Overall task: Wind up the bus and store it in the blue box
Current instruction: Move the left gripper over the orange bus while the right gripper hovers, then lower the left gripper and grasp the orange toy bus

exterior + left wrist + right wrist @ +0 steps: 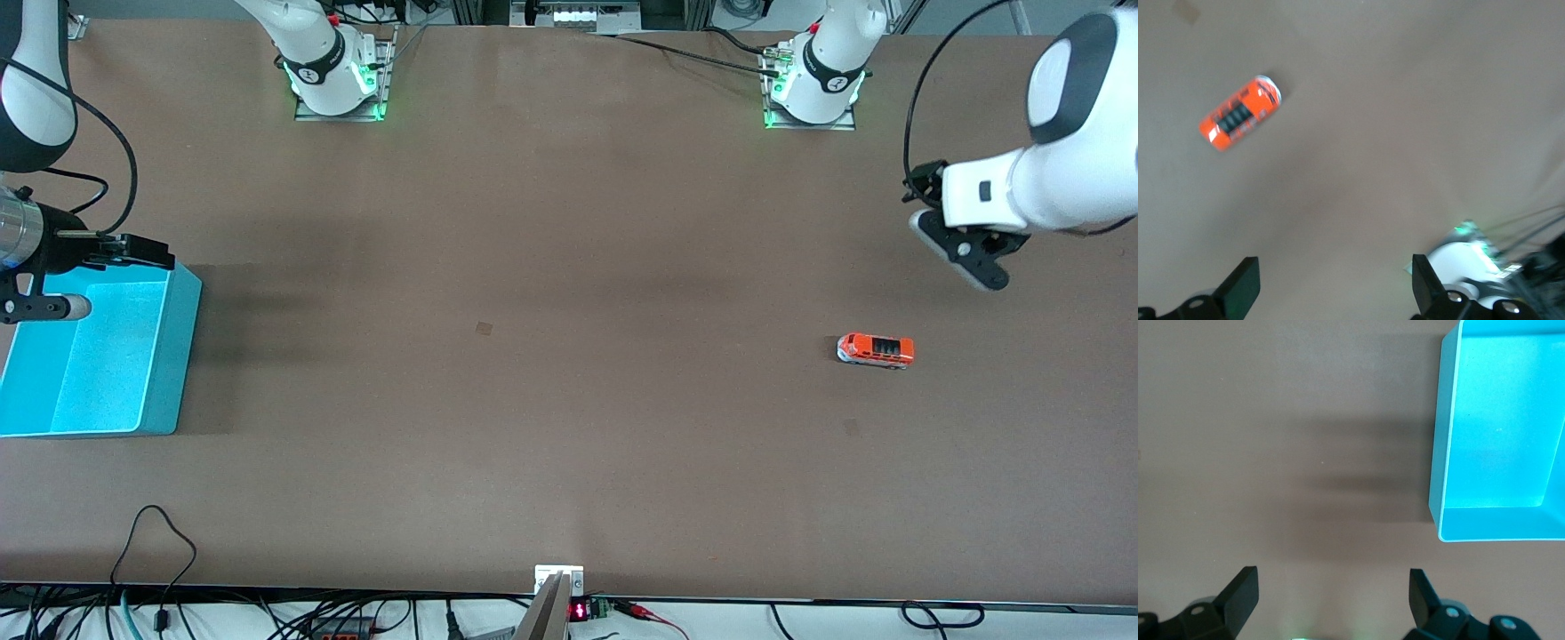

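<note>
The small orange-red bus [876, 350] stands on the brown table toward the left arm's end; it also shows in the left wrist view [1239, 113]. The open-topped blue box [107, 356] stands at the right arm's end and holds nothing; one end of it shows in the right wrist view [1498, 427]. My left gripper [958, 251] hangs open and empty in the air above the table, apart from the bus; its own view [1333, 287] shows only bare table between the fingers. My right gripper [142, 252] is open and empty above the box's wall farthest from the front camera, with bare table between its fingers [1333, 593].
The two arm bases [338, 84] [813, 89] stand along the table edge farthest from the front camera. Cables [160, 551] and a small electronic unit [560, 591] lie at the near edge. Bare brown table spans between the bus and the box.
</note>
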Robot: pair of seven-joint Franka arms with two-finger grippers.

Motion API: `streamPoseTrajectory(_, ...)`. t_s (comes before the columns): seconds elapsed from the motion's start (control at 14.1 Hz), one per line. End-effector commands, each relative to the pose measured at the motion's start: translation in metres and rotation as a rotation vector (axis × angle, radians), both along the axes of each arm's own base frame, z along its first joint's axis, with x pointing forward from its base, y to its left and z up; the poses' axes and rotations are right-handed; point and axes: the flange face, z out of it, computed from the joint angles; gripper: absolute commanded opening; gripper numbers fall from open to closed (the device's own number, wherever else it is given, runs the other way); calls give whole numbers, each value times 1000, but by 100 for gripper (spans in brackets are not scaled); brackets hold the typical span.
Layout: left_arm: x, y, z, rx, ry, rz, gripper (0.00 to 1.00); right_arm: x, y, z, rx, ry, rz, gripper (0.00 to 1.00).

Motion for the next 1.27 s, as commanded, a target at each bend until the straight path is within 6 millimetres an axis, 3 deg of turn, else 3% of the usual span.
streamPoseTrajectory(0.0,9,10,-51,-8,-59,-207,100,-1,5,1,-36,5,15,100)
streamPoseTrajectory(0.14,27,11,-93,-44,-94,-377,100,-1,7,1,-39,7,20,100)
streamPoseTrajectory(0.42,50,30,-160,-107,-141,-616,100,-2,6,1,-38,9,24,100)
streamPoseTrajectory(0.64,60,45,-196,-119,-205,-729,100,-2,6,1,-36,9,27,100)
streamPoseTrajectory(0.85,51,53,-223,-115,-242,-737,100,-1,8,2,-34,7,30,100)
streamPoseTrajectory(1.2,47,53,-239,-127,-228,-753,100,-1,6,2,-33,7,33,100)
